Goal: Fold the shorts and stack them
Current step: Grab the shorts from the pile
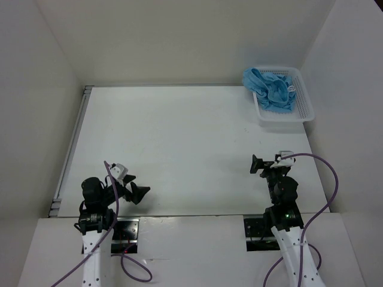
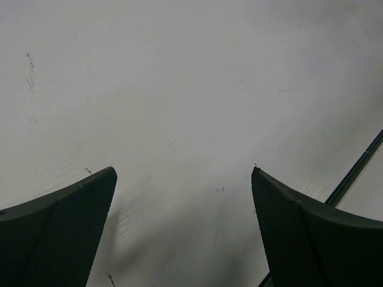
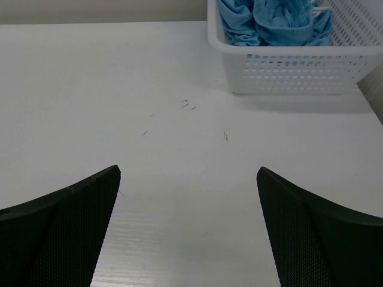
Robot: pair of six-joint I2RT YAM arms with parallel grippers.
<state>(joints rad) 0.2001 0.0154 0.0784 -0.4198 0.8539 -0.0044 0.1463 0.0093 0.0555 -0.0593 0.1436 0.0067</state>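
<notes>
The light blue shorts (image 1: 270,88) lie crumpled in a white mesh basket (image 1: 302,113) at the table's back right. They also show at the top of the right wrist view (image 3: 272,23), inside the basket (image 3: 299,72). My left gripper (image 1: 133,186) is open and empty over the table near the front left; its view shows only bare table between its fingers (image 2: 60,233). My right gripper (image 1: 267,165) is open and empty near the front right, well short of the basket, with its fingers (image 3: 323,239) spread wide.
The white table (image 1: 179,143) is boxed in by white walls on the left, back and right. A metal rail (image 1: 70,149) runs along its left edge. Purple cables loop by both arm bases.
</notes>
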